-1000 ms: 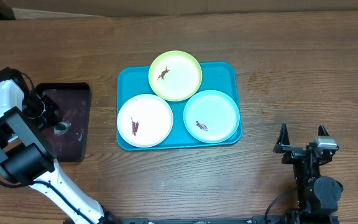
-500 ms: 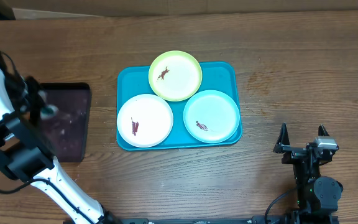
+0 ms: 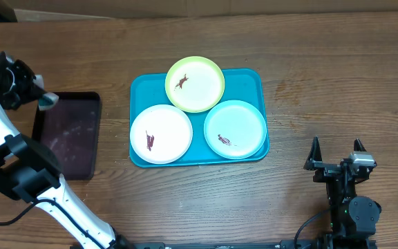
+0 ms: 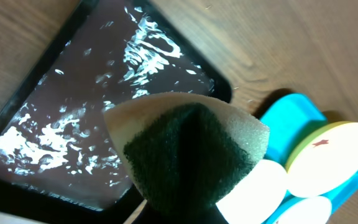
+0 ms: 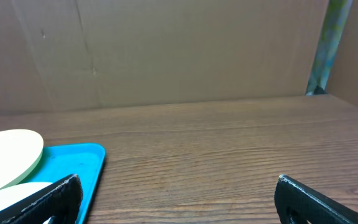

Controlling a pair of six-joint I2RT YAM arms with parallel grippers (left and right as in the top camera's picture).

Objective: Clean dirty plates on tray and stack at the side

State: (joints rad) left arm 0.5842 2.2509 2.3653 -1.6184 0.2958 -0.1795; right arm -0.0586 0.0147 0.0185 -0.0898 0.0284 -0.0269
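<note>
Turquoise tray (image 3: 251, 78) full on the wooden table (image 3: 337, 62), sponge (image 4: 191, 155) aloft at left.
Carries the white plate (image 3: 161, 133) near left, the light blue plate (image 3: 235, 128) near right and the yellow-green plate (image 3: 195, 84) behind, over the far rim, each with a red-brown smear. Left gripper (image 3: 34, 95) above the far corner of the black tray (image 3: 68, 142), seemingly clenched on the folded sponge, fingers hidden behind it. Right gripper (image 3: 336, 153) at near right, fingers spread, grasping nothing.
</note>
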